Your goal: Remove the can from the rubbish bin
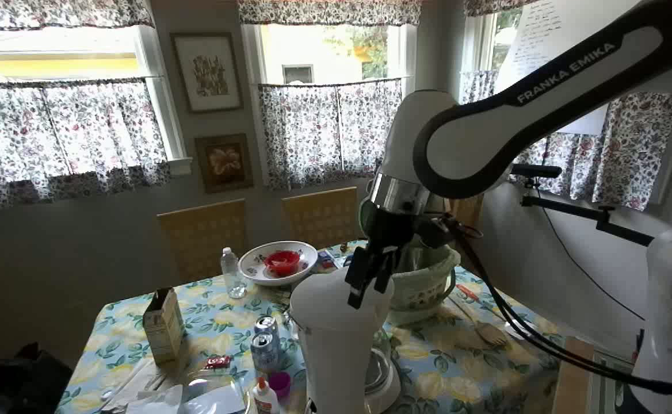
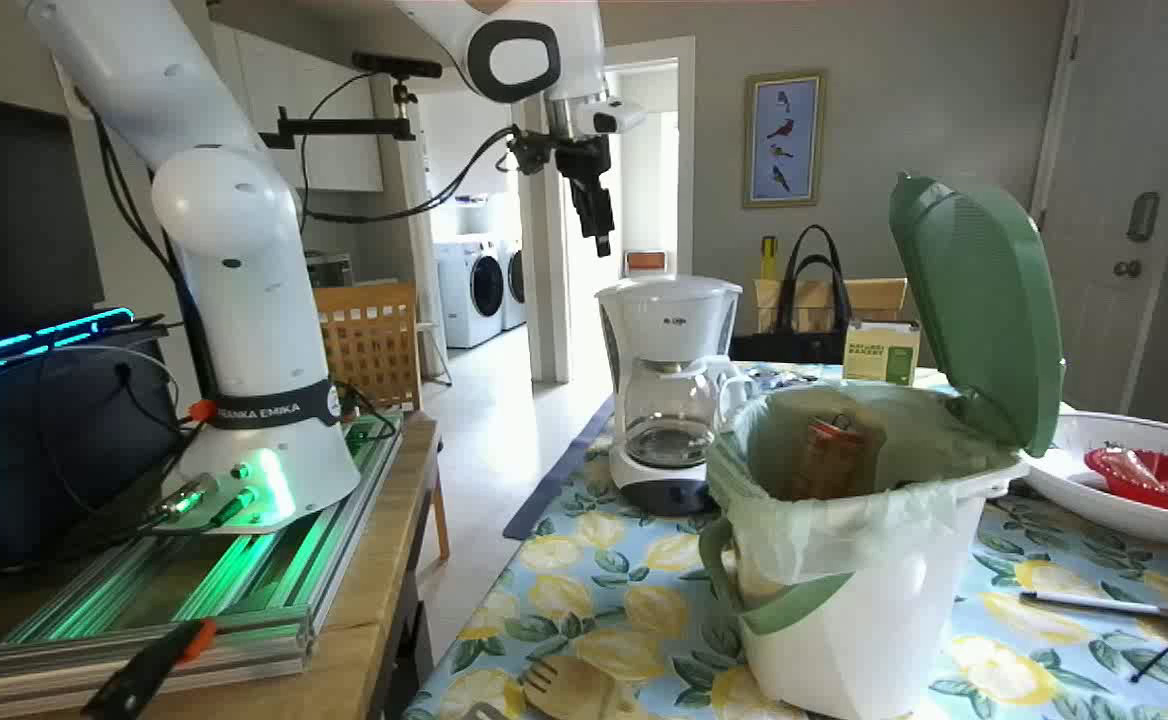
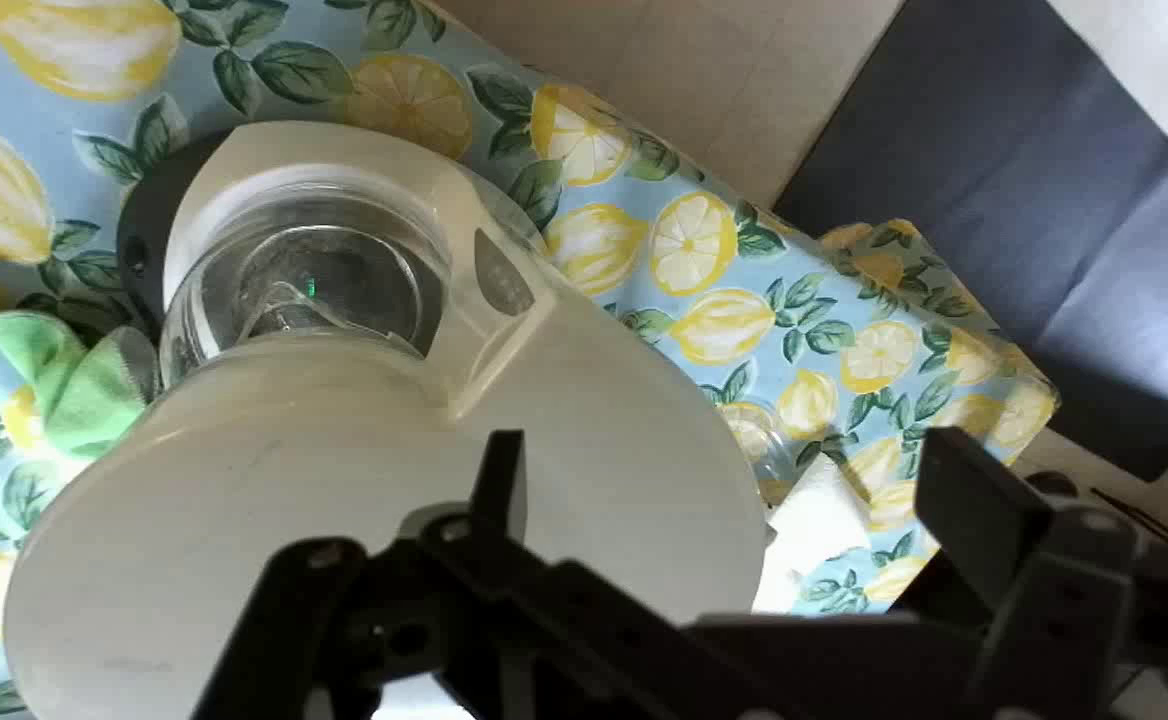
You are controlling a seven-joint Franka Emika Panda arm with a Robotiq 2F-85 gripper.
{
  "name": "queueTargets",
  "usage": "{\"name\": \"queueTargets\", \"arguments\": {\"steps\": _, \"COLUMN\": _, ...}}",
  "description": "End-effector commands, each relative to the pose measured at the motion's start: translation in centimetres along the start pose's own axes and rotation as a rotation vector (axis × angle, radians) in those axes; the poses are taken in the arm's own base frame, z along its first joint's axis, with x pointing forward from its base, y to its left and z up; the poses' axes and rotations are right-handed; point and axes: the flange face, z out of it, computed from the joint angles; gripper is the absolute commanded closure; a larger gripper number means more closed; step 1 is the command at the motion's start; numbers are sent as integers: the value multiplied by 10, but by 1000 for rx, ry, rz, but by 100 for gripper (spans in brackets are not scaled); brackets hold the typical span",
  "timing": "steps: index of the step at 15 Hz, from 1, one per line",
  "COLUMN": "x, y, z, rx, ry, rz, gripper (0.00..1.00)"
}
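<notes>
The rubbish bin (image 2: 864, 620) stands on the table with a pale green liner; its green lid (image 2: 984, 310) is raised. It also shows in an exterior view behind the arm (image 1: 422, 282). An orange-brown can (image 2: 829, 460) sits inside the bin, leaning on the liner; it is hidden in the other views. My gripper shows in both exterior views (image 1: 369, 290) (image 2: 600, 240). It is above the white coffee maker, away from the bin. In the wrist view my gripper (image 3: 729, 480) has its fingers wide apart with nothing between them. The bin is out of the wrist view.
The coffee maker (image 2: 669, 320) stands beside the bin, below my gripper; its lid fills much of the wrist view (image 3: 344, 520). Silver cans (image 1: 264, 351), a carton (image 1: 163, 328), a bottle (image 1: 233, 273) and a white bowl (image 1: 255, 267) stand on the table. A wooden fork (image 2: 569, 685) lies near the bin.
</notes>
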Motion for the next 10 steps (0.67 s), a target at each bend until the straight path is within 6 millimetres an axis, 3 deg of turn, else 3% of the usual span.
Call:
{"name": "queueTargets", "arguments": {"steps": 1, "x": 0, "y": 0, "z": -1, "rx": 0, "ry": -1, "rz": 0, "gripper": 0}}
{"name": "queueTargets", "arguments": {"steps": 7, "x": 2, "y": 3, "z": -1, "rx": -10, "ry": -6, "rz": 20, "gripper": 0}}
{"name": "queueTargets", "arguments": {"steps": 10, "x": 12, "y": 37, "z": -12, "rx": -67, "ry": 82, "rz": 115, "gripper": 0}}
